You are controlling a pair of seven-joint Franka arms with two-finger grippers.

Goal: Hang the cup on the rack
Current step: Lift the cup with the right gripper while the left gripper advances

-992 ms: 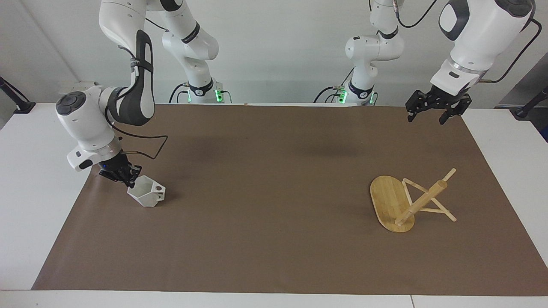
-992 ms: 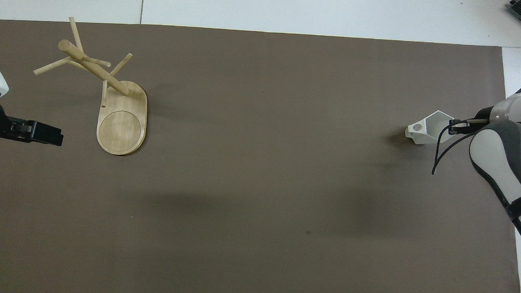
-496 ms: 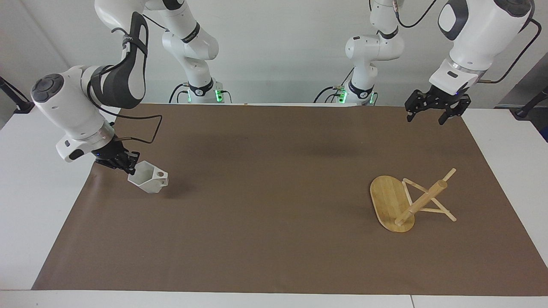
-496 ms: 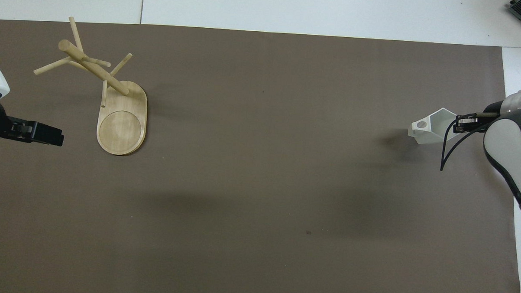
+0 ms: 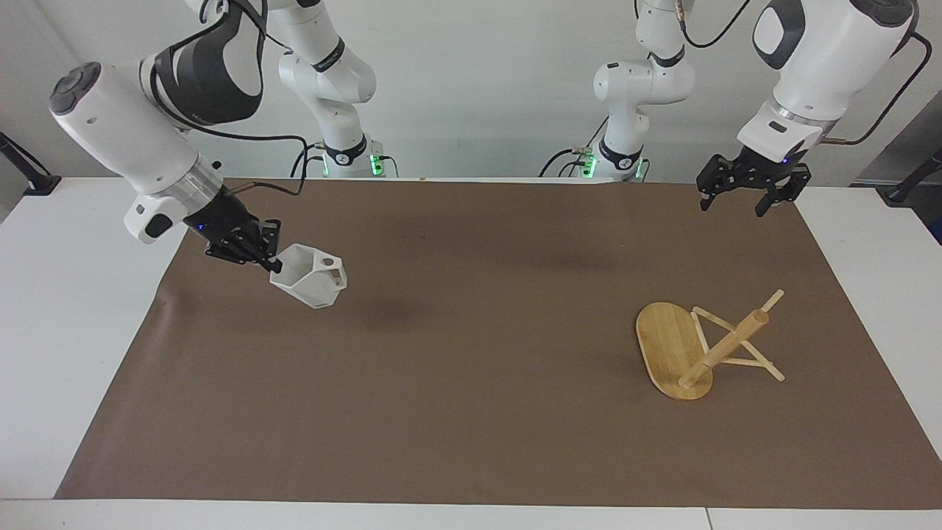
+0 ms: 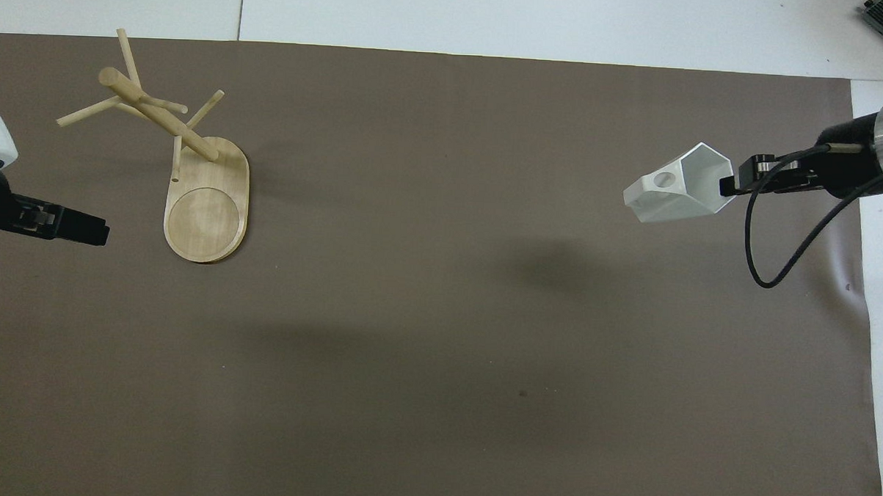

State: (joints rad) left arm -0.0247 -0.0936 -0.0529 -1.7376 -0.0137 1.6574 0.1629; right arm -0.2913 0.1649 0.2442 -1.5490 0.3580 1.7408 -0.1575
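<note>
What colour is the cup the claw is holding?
White. The cup shows best in the facing view, held up by the right claw over the brown mat.

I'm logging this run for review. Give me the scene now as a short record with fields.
cup: white faceted mug, held off the brown mat, tilted
right gripper: shut on the cup's rim
rack: bamboo mug tree, upright near the left arm's end, pegs bare
left gripper: open, waiting over the mat's edge
task state: cup not yet hung
</note>
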